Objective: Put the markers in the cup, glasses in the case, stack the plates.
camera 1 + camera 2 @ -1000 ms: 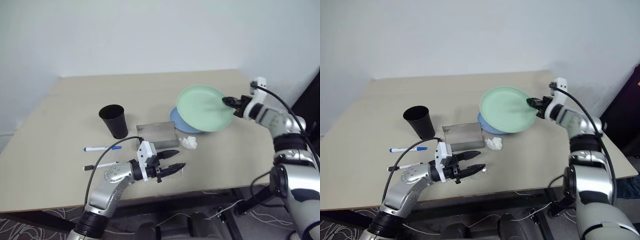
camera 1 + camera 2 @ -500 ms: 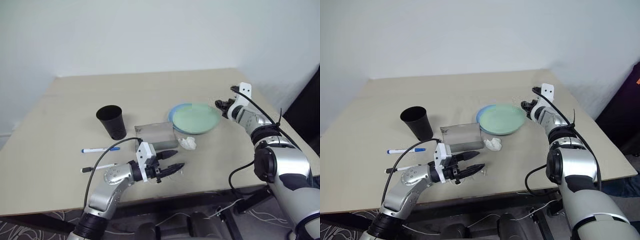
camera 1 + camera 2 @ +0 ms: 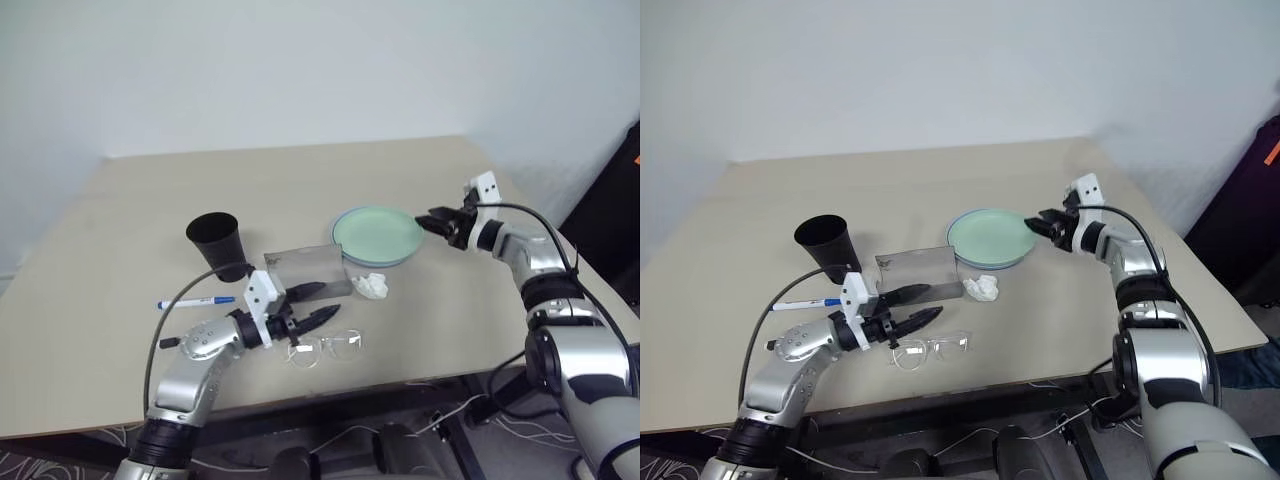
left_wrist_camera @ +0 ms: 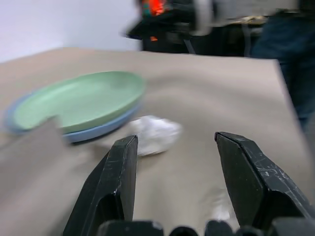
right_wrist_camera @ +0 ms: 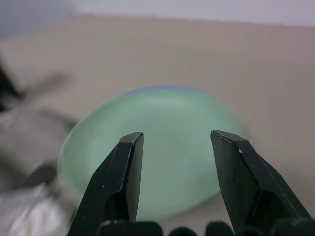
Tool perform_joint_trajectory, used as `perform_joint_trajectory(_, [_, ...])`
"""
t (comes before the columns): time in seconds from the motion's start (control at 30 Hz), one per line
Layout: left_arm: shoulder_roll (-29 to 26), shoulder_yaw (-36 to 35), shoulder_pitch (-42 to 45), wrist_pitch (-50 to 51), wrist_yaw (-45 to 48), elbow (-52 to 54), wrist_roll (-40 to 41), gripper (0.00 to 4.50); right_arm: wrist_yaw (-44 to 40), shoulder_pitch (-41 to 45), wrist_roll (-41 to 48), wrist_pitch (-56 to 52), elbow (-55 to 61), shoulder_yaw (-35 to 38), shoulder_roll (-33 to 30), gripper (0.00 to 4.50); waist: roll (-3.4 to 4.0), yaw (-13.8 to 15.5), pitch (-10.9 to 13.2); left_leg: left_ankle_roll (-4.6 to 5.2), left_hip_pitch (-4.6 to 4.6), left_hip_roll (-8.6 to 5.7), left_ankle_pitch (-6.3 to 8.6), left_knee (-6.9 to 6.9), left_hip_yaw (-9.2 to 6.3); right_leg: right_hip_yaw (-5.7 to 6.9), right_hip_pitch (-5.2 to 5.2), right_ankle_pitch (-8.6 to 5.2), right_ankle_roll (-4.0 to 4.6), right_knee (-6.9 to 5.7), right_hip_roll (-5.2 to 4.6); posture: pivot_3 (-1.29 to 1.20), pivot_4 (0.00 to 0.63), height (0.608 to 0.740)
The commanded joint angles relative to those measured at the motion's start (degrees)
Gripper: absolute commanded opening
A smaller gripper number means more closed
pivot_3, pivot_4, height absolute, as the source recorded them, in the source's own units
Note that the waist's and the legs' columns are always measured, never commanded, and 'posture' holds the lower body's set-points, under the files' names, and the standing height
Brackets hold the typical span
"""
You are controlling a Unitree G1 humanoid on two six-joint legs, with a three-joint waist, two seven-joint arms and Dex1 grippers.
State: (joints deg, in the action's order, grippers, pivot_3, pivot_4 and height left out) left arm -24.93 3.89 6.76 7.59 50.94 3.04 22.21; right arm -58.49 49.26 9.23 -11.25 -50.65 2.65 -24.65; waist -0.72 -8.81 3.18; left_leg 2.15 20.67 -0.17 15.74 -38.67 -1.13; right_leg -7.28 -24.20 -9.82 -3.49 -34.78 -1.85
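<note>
1. the worktop (image 3: pixel 130 200) is a plain beige slab, matte and bare toward its far edge, set against a pale wall (image 3: pixel 300 70); a dark patterned floor shows under the near edge.
2. the mint green plate (image 3: pixel 378 232) lies on the light blue plate (image 3: pixel 338 240), whose rim peeks out at the side, right of the worktop's middle.
3. the right tool (image 3: pixel 428 221) hovers just beside the green plate's right rim, fingers apart and holding nothing.
4. the grey case (image 3: pixel 310 270) stands near the middle with its lid up; a crumpled white paper (image 3: pixel 372 285) lies just beside it.
5. the black cup (image 3: pixel 218 243) stands upright left of the case.
6. one marker (image 3: pixel 198 301) lies flat below the cup.
7. the glasses (image 3: pixel 325 348) rest on the worktop near the front edge.
8. the left tool (image 3: pixel 315 305) sits just above the glasses, fingers spread, gripping nothing.
</note>
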Motion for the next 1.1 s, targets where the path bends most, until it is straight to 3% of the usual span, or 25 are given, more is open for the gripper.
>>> perform_joint_trajectory(0.03, [-0.87,-3.52,2.66,-1.62,0.35,-1.97,0.89,2.62,-5.32,-5.04,0.22,-2.03,14.48,-3.79,-1.56,2.35,0.0,0.06,0.0,0.0,0.0,0.0,0.0,-0.02,0.0,0.0,0.0,0.0,0.0,0.0,0.0,0.0,0.0,0.737])
perform_joint_trajectory(0.2, [-1.72,-4.89,3.42,-1.92,1.59,-4.2,1.01,2.62,-5.38,-12.33,-0.44,-4.8,26.27,-8.34,-1.1,2.35,0.0,0.04,0.0,-0.01,-0.02,0.01,0.0,-0.04,-0.01,0.03,-0.01,0.0,0.0,-0.06,0.0,0.0,0.0,0.737])
perform_joint_trajectory(0.43, [-1.07,-4.54,2.51,-1.63,1.82,-3.53,0.84,2.62,-4.21,-14.73,-1.03,-5.93,30.51,-12.64,0.35,2.35,-0.02,0.11,0.0,-0.02,0.01,0.0,0.0,-0.11,-0.02,0.03,0.0,0.0,0.0,-0.03,-0.01,0.0,0.0,0.737])
perform_joint_trajectory(0.9, [0.41,-3.15,1.04,-1.36,1.09,-1.66,0.16,2.62,2.1,-10.6,-9.01,0.54,17.78,-18.69,4.84,2.35,-0.05,0.08,0.0,-0.02,-0.01,0.01,0.0,-0.13,-0.03,0.06,0.02,0.01,0.02,-0.05,-0.01,0.0,0.0,0.737])
perform_joint_trajectory(1.0, [0.48,-3.01,0.89,-1.31,1.0,-1.42,0.08,2.62,2.17,-10.18,-9.1,1.51,16.44,-18.2,4.91,1.78,-0.05,0.11,0.0,-0.02,0.0,0.0,0.0,-0.13,-0.05,0.06,0.03,0.01,0.02,-0.03,-0.01,0.0,0.0,0.737])
perform_joint_trajectory(1.1, [0.48,-2.95,0.77,-1.31,0.93,-1.29,0.07,2.62,-0.4,-10.57,-6.45,0.6,19.16,-16.51,4.44,0.76,-0.05,0.1,0.0,-0.02,0.0,0.0,0.0,-0.12,-0.06,0.06,0.03,0.01,0.01,-0.03,-0.01,0.0,0.0,0.737])
